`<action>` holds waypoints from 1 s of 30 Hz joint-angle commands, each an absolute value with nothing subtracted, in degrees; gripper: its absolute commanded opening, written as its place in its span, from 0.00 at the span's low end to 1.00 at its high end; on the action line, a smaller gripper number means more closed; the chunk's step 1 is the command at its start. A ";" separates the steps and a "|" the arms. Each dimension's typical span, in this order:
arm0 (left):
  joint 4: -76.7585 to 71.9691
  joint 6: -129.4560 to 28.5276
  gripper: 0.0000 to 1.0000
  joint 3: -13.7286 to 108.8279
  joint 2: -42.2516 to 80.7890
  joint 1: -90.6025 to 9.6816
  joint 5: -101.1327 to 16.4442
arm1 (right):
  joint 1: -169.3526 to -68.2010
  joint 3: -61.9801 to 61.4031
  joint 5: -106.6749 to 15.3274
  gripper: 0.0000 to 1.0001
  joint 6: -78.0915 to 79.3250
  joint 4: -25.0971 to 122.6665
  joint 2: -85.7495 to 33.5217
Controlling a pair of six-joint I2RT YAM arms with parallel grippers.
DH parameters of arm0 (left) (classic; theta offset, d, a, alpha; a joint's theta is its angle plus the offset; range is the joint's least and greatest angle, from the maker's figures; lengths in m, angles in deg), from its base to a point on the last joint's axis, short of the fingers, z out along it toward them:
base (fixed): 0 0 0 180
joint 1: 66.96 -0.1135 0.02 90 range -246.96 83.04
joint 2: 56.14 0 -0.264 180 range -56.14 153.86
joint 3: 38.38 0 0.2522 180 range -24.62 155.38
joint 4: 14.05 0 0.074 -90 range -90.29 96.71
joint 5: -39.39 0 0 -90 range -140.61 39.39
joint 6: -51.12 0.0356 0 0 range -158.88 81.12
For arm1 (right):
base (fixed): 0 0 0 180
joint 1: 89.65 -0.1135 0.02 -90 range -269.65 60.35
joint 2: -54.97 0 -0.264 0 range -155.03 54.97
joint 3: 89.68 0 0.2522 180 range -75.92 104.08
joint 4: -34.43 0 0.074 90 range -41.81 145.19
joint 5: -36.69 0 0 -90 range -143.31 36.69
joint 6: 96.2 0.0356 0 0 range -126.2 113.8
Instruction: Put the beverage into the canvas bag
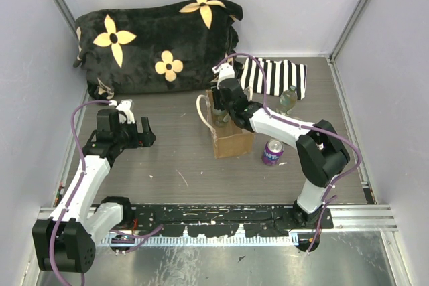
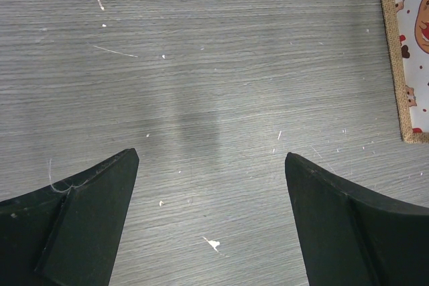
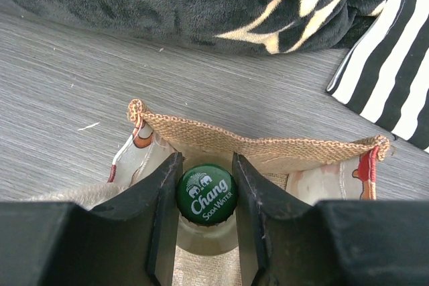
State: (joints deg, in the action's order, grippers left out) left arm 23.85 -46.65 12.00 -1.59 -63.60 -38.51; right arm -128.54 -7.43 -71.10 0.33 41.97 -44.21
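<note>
Well in from the near edge of the table (image 1: 174, 165), where both arms are bolted, the left gripper (image 2: 211, 157) hangs over bare grey wood on the left side, its two dark fingers spread wide with nothing between them. To the right and a little nearer that edge, a purple can (image 1: 272, 153) stands upright on the table just beside the canvas bag (image 1: 231, 142), close to the bag's right side but not clearly touching it. The bag stands upright near the middle of the table with its mouth open and a cream handle (image 1: 201, 112) looping out on its left. The right gripper (image 3: 206, 165) reaches down into that mouth from above, its fingers drawn in narrow and clamped on the neck of the beverage (image 3: 206, 194), a bottle with a green Chang soda water cap. The bottle is upright with its top just below the burlap rim; how deep its base sits cannot be told. Beyond the bag to the right, a glass bottle (image 1: 288, 98) stands at the near edge of the striped fabric (image 1: 281, 75), which lies flat. Farthest back, a black blanket (image 1: 154, 45) with yellow flowers is bunched against the rear wall.
</note>
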 commanded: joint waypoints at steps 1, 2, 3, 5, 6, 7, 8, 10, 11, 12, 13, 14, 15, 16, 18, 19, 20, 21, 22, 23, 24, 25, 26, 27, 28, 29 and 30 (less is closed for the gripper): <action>23.00 -46.62 0.98 11.77 -1.61 -63.88 -37.80 | -128.92 -6.22 -71.92 0.01 1.71 31.93 -41.59; 22.96 -46.62 0.98 11.77 -1.63 -63.88 -37.80 | -128.86 -6.30 -71.80 0.01 1.76 32.01 -41.50; 22.92 -46.62 0.98 11.77 -1.64 -63.86 -37.79 | -128.89 -6.36 -71.67 0.01 1.74 32.10 -41.39; 22.91 -46.62 0.98 11.77 -1.70 -63.86 -37.78 | -128.91 -6.49 -71.23 0.11 1.69 32.32 -41.00; 22.91 -46.62 0.98 11.70 -1.81 -63.88 -37.81 | -128.92 -6.61 -71.02 0.23 1.63 32.36 -40.74; 22.91 -46.62 0.98 11.68 -1.92 -63.87 -37.78 | -128.86 -6.74 -70.92 0.31 1.68 32.37 -40.36; 22.91 -46.60 0.98 11.60 -1.99 -63.88 -37.80 | -128.85 -6.84 -70.90 0.38 1.68 32.37 -40.05; 22.91 -46.62 0.98 11.59 -1.98 -63.88 -37.69 | -128.85 -6.96 -71.17 0.49 1.44 32.40 -39.34; 22.91 -46.52 0.98 11.60 -1.94 -63.88 -37.66 | -128.89 -6.98 -71.33 0.53 1.35 32.52 -39.01; 22.91 -46.51 0.98 11.59 -1.99 -63.86 -37.60 | -128.87 -6.98 -71.59 0.55 1.22 32.59 -38.66; 22.91 -46.57 0.98 11.59 -1.96 -63.88 -37.53 | -128.85 -6.94 -71.84 0.58 1.11 32.63 -38.35; 22.91 -46.61 0.98 11.59 -1.95 -63.86 -37.41 | -128.87 -6.87 -72.03 0.61 0.97 32.82 -38.01; 22.84 -46.64 0.98 11.59 -1.97 -63.80 -37.37 | -128.90 -6.86 -72.16 0.63 0.93 33.14 -37.76; 22.75 -46.67 0.98 11.51 -1.94 -63.87 -37.20 | -128.92 -6.68 -72.37 0.64 0.74 33.48 -37.37; 22.65 -46.74 0.98 11.50 -2.05 -63.88 -37.00 | -128.90 -6.46 -72.70 0.66 0.48 33.95 -36.64; 22.66 -46.77 0.98 11.50 -2.04 -63.88 -36.91 | -128.88 -6.43 -72.99 0.68 0.35 34.09 -36.23; 22.65 -46.76 0.98 11.50 -2.08 -63.88 -36.83 | -128.90 -6.38 -73.38 0.69 0.18 34.11 -35.78; 22.69 -46.79 0.98 11.46 -2.13 -63.88 -36.83 | -128.86 -6.32 -73.76 0.71 0.06 34.12 -35.27; 22.80 -46.79 0.98 11.50 -2.19 -63.88 -36.85 | -128.92 -6.25 -74.13 0.72 -0.19 34.13 -34.77; 22.90 -46.78 0.98 11.50 -2.30 -63.84 -36.79 | -128.90 -6.18 -74.53 0.73 -0.41 34.12 -34.36; 22.91 -46.79 0.98 11.44 -2.46 -63.88 -36.82 | -128.88 -6.00 -74.80 0.74 -0.61 34.13 -33.91; 22.99 -46.75 0.98 11.42 -2.55 -63.88 -36.83 | -128.86 -5.80 -75.05 0.75 -0.82 34.13 -33.56; 23.04 -46.79 0.98 11.35 -2.74 -63.88 -36.85 | -128.91 -5.59 -75.17 0.75 -1.00 34.13 -33.21; 23.01 -46.79 0.98 11.29 -2.99 -63.84 -36.85 | -128.87 -5.18 -75.26 0.76 -1.24 34.13 -32.84; 23.08 -46.75 0.98 11.25 -3.10 -63.88 -36.81 | -128.88 -4.77 -75.36 0.77 -1.46 34.02 -32.57; 23.09 -46.78 0.98 11.16 -3.18 -63.88 -36.81 | -128.89 -4.19 -75.57 0.77 -1.68 34.04 -32.31; 23.16 -46.79 0.98 11.15 -3.20 -63.88 -36.81 | -128.89 -3.42 -75.96 0.78 -2.14 34.04 -32.11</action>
